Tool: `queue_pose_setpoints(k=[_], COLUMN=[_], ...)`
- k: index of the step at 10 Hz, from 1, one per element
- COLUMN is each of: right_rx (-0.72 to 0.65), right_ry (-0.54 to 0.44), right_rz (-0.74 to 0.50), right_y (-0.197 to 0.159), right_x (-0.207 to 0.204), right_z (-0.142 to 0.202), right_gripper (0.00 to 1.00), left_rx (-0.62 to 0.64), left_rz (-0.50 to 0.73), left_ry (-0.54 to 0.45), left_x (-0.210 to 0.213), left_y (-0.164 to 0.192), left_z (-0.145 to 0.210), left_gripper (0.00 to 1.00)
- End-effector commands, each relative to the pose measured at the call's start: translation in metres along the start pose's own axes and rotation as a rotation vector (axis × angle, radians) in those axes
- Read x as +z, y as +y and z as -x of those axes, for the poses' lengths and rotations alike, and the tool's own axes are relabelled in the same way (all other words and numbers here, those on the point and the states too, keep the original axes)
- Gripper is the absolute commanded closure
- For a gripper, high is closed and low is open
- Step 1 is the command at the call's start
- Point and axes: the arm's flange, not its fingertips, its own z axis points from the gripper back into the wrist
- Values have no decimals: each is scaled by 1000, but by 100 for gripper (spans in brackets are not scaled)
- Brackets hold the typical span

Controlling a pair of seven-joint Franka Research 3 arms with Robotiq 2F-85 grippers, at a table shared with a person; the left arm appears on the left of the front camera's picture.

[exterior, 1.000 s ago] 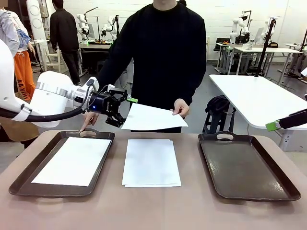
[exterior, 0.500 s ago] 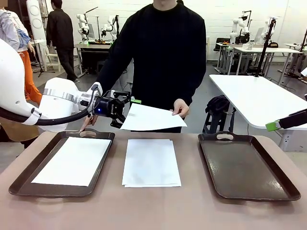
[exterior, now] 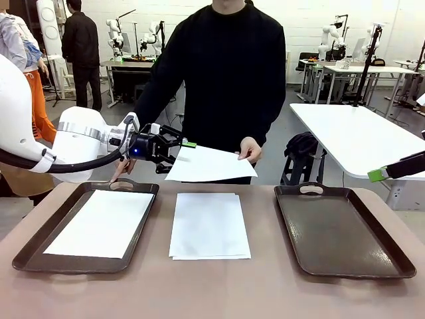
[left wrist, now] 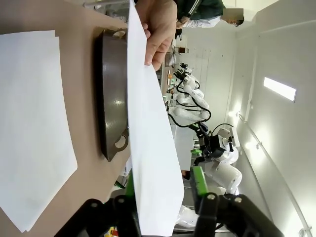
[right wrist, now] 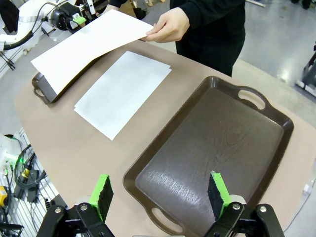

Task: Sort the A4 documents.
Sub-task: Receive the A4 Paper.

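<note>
A person's hand (exterior: 251,149) holds one white A4 sheet (exterior: 209,165) out above the table's far edge. My left gripper (exterior: 178,154) is at that sheet's left corner. In the left wrist view the sheet (left wrist: 148,123) runs edge-on between the left gripper's (left wrist: 164,185) green pads, which stand narrowed but still apart. A stack of A4 sheets (exterior: 209,226) lies in the table's middle. Another sheet (exterior: 99,222) lies in the left tray (exterior: 26,256). My right gripper (right wrist: 160,195) hangs open above the near end of the bare right tray (right wrist: 217,148).
The person stands at the far side, the other hand (exterior: 121,169) touching the left tray's far handle. The right tray (exterior: 342,229) sits at the table's right. White tables and other people stand in the room behind.
My left gripper has moved right onto the held sheet's corner and its jaws have narrowed around it. The right arm, the person's hands and the sheets on the table have not moved.
</note>
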Motion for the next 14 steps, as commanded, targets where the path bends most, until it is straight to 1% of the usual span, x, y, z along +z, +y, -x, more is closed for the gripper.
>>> queue_pose_setpoints(k=[1, 2, 3, 4, 5, 11, 12, 13, 14], right_rx=[-4, -4, -4, -4, -4, -4, -4, -4, -4], right_ry=[-8, -8, -8, -8, -8, -8, -8, -8, -8], right_rz=[-19, -19, -19, -19, -19, -19, -19, -19, -19], right_y=[-2, -2, -2, -2, -2, -2, -2, -2, -2], right_x=[-2, -2, -2, -2, -2, -2, -2, -2, -2], right_z=[1, 1, 1, 1, 1, 1, 1, 1, 1], right_gripper=[0, 0, 0, 0, 0, 0, 0, 0, 0], left_rx=[26, 38, 45, 47, 54, 52, 37, 25, 26], left_rz=[-6, -8, -6, -6, -4, -3, -1, 2, -4], left_ry=[-14, -17, -17, -19, -22, -15, -2, 43, -20], left_x=[6, 10, 13, 16, 18, 18, 19, 21, 17], left_y=[-1, 1, 2, 3, 4, 5, 3, -2, 7], left_z=[7, 8, 10, 13, 12, 10, 10, 13, 8], left_gripper=[69, 77, 88, 97, 100, 100, 100, 100, 100])
